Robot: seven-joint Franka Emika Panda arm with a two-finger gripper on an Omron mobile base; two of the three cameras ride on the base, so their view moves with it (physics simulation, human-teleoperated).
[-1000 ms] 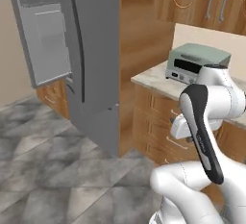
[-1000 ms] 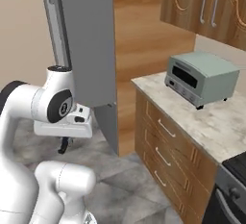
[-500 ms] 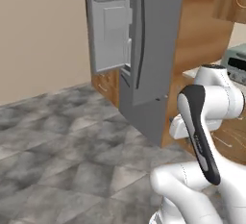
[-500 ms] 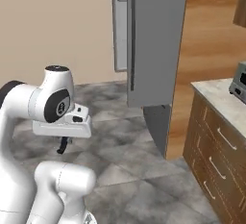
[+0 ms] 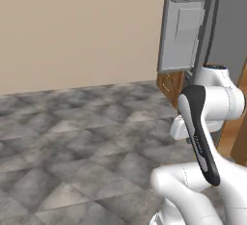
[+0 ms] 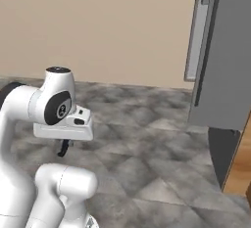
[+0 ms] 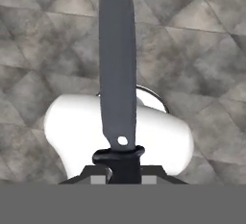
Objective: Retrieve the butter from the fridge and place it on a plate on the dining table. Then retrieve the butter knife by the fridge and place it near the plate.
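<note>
**Knife in hand, base in transit, plate and table yet to come into frame**

Gripper (image 7: 122, 168) is clamped narrow on the butter knife (image 7: 116, 59), pinching it at the dark handle end. In the hand view the grey blade runs from the fingertips at 6 o'clock straight up to 12 o'clock, so its long axis lies across the gripper's pointing direction. A small pale rivet dot shows near the handle. Below the blade is grey stone floor (image 7: 202, 40).

Right base view: arm tucked close to the body, gripper (image 6: 63, 148) hanging low under the wrist and pointing down at the floor (image 6: 147, 139). Knife too small to make out there.

Fridge (image 6: 223, 65) sits at about 2 o'clock in the right base view, door (image 5: 185, 26) swung open at about 1 o'clock in the left base view. Beige wall (image 5: 82, 31) spans 10 to 12 o'clock.

Judgement: the knife leg of the task is under way and the carry is on. The relation that matters next is the blade axis against the plate's edge. Since the blade lies roughly level, crosswise to the gripper, the wrist will probably need to stay pointing down so the knife lands flat on the tabletop beside the plate, not across it. Which way the table lies from the hand cannot be told here.

Risk: long blade, thin grip at one end, could swing or slip on turning.
</note>
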